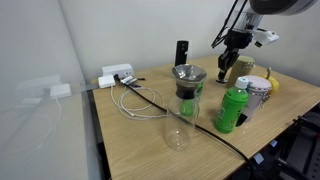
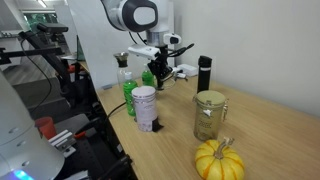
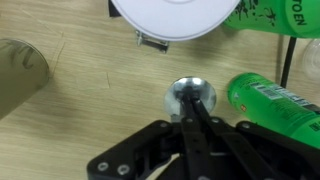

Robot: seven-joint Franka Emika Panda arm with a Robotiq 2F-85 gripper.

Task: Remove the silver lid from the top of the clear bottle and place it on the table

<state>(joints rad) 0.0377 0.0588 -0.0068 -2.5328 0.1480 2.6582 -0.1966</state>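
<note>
The silver lid point(image 3: 176, 98) is a small shiny round cap pinched at my gripper's point(image 3: 191, 97) fingertips, seen from above over the light wood table point(image 3: 90, 110). I cannot tell whether it touches the table. The clear bottle point(image 1: 186, 108) stands mid-table with a silver funnel in its dark collar point(image 1: 188, 74), apart from the gripper. In the first exterior view my gripper point(image 1: 232, 64) point(image 2: 158, 70) hangs low behind the green bottle point(image 1: 232, 110). In the wrist view the green bottle point(image 3: 275, 100) lies just right of the lid.
A silvery-white can point(image 1: 258, 94) point(image 3: 180, 15) and a glass jar point(image 2: 208, 115) point(image 3: 20, 70) stand close around the gripper. A slim black cylinder point(image 1: 181, 52), a small pumpkin point(image 2: 220, 160) and white cables with a power strip point(image 1: 118, 76) are also on the table.
</note>
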